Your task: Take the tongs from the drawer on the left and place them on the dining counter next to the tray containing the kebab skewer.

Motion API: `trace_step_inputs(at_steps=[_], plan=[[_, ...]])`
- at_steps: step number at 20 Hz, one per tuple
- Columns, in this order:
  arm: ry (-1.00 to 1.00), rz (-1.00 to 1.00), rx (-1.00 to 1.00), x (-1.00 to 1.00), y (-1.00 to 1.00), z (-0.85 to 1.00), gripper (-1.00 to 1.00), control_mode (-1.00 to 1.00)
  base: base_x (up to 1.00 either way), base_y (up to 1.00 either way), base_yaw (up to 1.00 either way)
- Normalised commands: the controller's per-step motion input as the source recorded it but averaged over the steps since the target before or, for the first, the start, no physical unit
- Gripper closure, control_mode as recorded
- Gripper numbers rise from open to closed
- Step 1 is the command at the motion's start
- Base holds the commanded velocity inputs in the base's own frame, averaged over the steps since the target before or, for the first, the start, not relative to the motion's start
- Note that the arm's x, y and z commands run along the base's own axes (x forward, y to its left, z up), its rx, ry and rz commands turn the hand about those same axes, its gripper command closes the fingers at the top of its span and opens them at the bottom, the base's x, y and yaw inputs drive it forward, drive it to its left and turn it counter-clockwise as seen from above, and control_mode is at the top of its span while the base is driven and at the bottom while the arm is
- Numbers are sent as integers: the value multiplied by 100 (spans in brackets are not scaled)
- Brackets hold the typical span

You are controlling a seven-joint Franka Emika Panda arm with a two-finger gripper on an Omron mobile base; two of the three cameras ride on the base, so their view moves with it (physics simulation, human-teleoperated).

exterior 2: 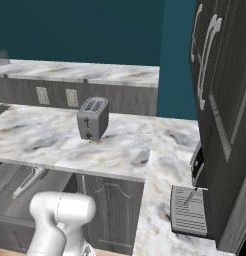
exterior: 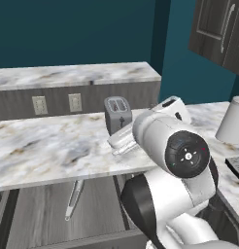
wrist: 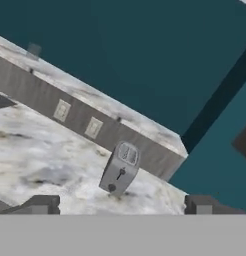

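tool: the tool (wrist: 120,204) was spread wide with nothing between its tips — it pointed across the marble surface (exterior: 39,146) toward the toaster (wrist: 120,167)
tongs: the tongs (exterior: 74,198) lay in the open drawer (exterior: 39,214) under the surface's front lip, at about 7 o'clock from the toaster in the left base view; the right base view showed them (exterior 2: 29,182) at 8 o'clock from the toaster (exterior 2: 93,118)
risk 1: the tool sat above the surface while the tongs sat below the overhang — coming down straight would likely knock the lip or the arm's elbow (exterior: 187,154)
risk 2: the tongs looked slim and slanted; a pinch off the middle could let them swing or slip out
risk 3: lifting steeply could catch the tongs on the underside of the surface
nearby: paper towel roll (exterior: 232,120) at 3 o'clock of the elbow, two wall outlets (exterior: 57,103) on the back panel, tall cabinet doors (exterior 2: 220,90) at the right
in the way: the overhang mainly; the toaster stood well back from the edge, to the right of the drawer area
tray, skewer: on the marble by the tall cabinet, at the lower right in the right base view
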Motion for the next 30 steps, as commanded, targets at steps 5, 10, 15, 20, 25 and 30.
trace_step_inputs(at_steps=[5, 10, 15, 20, 25, 30], plan=[[49, 0, 3, 80, 0, -31, -100, -100, 0, 0, 0], [62, 0, 1, 53, 0, -38, -100, -100, 0, 0, 0], [67, 0, 1, 25, 4, -34, -100, -100, 0, 0, 0], [37, -1, 6, 6, 20, -80, -100, -100, 0, 0, 0], [38, -4, 0, 3, 31, -98, -100, -100, 0, 0, 0], [23, -3, 0, 0, 27, -100, -100, -100, 0, 0, 0]])
